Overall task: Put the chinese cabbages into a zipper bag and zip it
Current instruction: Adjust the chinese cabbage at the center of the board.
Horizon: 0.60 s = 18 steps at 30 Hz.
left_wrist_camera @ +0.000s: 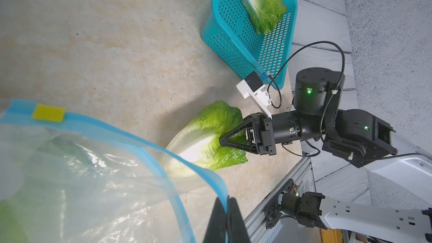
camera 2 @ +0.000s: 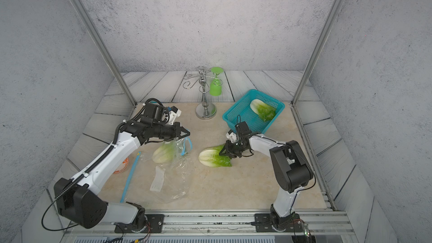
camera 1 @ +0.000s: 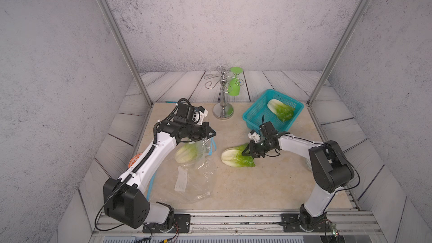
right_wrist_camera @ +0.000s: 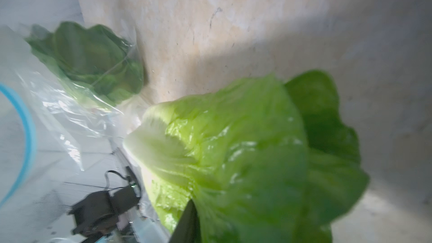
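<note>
Clear bag (camera 1: 195, 180) mouth pinched up by left gripper (camera 1: 213, 133); right gripper (camera 1: 245, 153) clamps cabbage (camera 1: 233, 158) leaves beside bag. Likely risk: soft leaves tear or slip, head snags zip rim.

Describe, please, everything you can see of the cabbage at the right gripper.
The middle cabbage is a small oblong head with a white ribbed base and crinkled bright green leaves that look glossy, like plastic. It is on its side, its base toward the open mouth of the zipper bag but apart from it. The right gripper is shut on its leafy end. Whether it rests on the beige table or hangs just above cannot be told.
</note>
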Each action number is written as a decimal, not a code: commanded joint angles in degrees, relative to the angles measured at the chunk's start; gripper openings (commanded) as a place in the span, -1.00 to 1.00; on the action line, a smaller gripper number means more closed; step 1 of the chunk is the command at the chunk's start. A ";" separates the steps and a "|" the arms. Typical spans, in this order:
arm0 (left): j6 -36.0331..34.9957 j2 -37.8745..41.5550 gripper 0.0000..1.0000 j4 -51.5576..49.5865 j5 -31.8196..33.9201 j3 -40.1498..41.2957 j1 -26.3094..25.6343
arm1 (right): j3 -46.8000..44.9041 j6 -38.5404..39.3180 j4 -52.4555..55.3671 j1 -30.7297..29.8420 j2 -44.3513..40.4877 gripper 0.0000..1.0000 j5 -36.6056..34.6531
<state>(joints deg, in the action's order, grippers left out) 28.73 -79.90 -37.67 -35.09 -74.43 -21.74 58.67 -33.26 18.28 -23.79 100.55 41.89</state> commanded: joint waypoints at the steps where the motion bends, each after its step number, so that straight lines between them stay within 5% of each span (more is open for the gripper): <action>1: -1.48 0.23 -1.00 -2.44 1.02 -1.50 -0.32 | -2.21 -4.23 -3.43 0.58 -4.12 -0.77 4.11; 10: -4.54 1.72 -1.00 -5.45 1.14 -2.48 -0.37 | 5.84 -5.75 7.94 1.17 -18.73 -0.84 5.57; 18: -3.71 2.94 -1.00 -4.66 -0.72 -4.07 -0.67 | 8.98 -20.16 -6.10 -1.77 -17.92 -0.93 9.00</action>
<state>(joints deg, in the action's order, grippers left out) 25.69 -78.78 -41.76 -34.39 -76.29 -22.00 65.67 -47.20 17.56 -24.16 82.11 48.36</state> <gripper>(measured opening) 0.043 0.108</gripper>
